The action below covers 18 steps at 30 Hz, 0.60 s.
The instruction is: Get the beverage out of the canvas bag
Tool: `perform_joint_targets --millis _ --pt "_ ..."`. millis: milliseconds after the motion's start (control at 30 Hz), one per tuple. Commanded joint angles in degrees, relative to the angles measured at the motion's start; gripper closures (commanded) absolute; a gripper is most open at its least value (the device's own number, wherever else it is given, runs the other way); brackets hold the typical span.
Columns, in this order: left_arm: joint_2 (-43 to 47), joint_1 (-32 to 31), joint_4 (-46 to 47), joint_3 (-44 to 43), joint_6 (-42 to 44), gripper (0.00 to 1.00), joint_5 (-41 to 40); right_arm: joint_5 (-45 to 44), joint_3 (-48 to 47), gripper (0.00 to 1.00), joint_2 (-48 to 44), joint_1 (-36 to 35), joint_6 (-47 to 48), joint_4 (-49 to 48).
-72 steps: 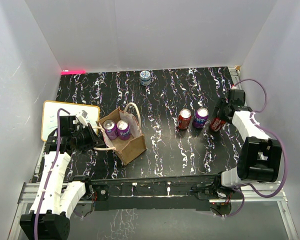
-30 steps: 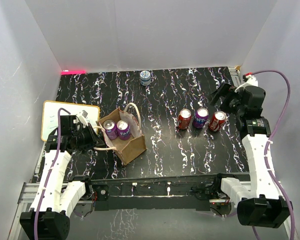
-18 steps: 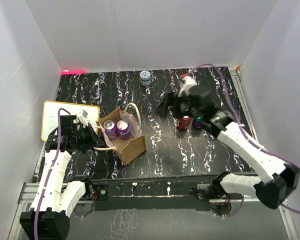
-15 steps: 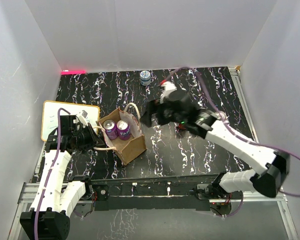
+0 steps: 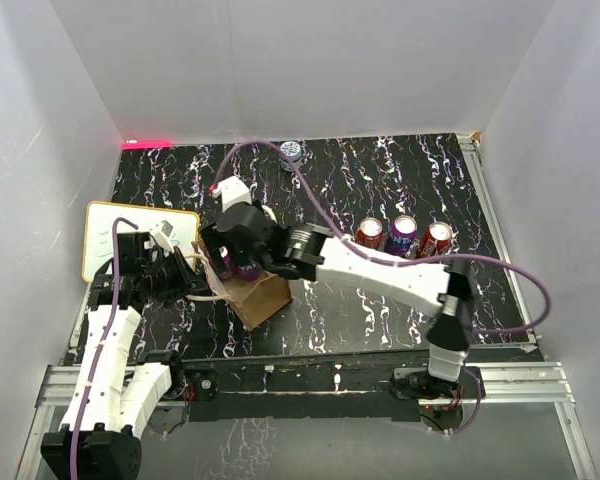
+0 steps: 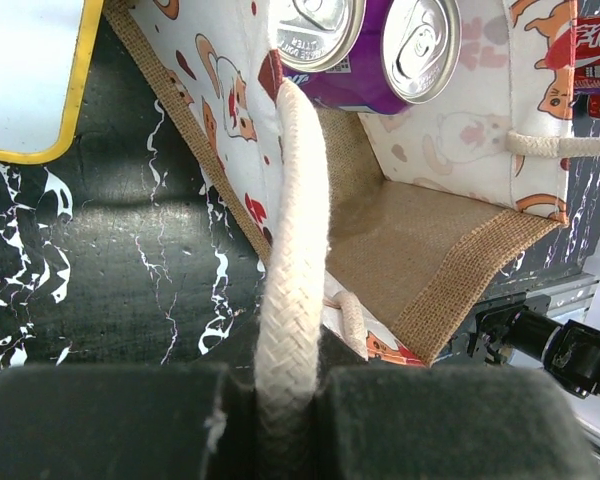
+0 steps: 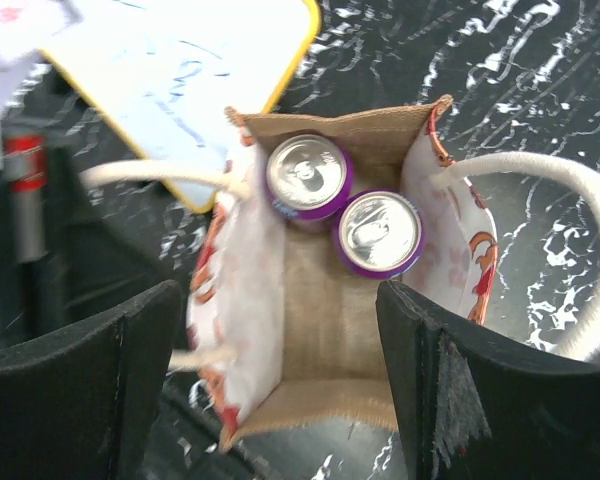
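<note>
Holding: left gripper (image 6: 290,400) clamped on a rope handle (image 6: 293,250) of the bag (image 7: 230,300)
right gripper (image 7: 280,375): jaws apart, over the bag mouth, gripping nothing
bag: upright and open, near the left edge of the table (image 5: 360,300), just beside the board (image 5: 105,235)
in bag: two purple cans (image 7: 308,177), side by side, at the end nearer the board
right half: three cans (image 5: 401,233) in a row
far edge: one can (image 5: 291,150)
</note>
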<state>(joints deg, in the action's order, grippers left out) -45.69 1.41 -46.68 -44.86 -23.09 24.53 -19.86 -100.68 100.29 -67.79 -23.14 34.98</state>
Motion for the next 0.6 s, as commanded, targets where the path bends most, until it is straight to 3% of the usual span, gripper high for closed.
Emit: perform_joint_targets --millis 0,233,433,567 --pt "1.7 0.5 -0.2 0.2 0.4 1.0 1.2 -8.3 -8.1 0.21 8.5 1.5 1.3 8.0" --pt "1.7 0.5 -0.1 0.3 0.4 1.0 1.3 2.9 -8.4 0.21 13.0 7.9 3.9 8.2" --pt "1.9 0.6 -0.1 0.3 0.2 1.0 1.0 5.9 -7.9 0.11 15.4 9.3 6.7 6.8" --pt "1.9 0.7 -0.1 0.3 0.2 1.0 0.9 6.0 -10.1 0.1 17.8 9.8 7.2 7.2"
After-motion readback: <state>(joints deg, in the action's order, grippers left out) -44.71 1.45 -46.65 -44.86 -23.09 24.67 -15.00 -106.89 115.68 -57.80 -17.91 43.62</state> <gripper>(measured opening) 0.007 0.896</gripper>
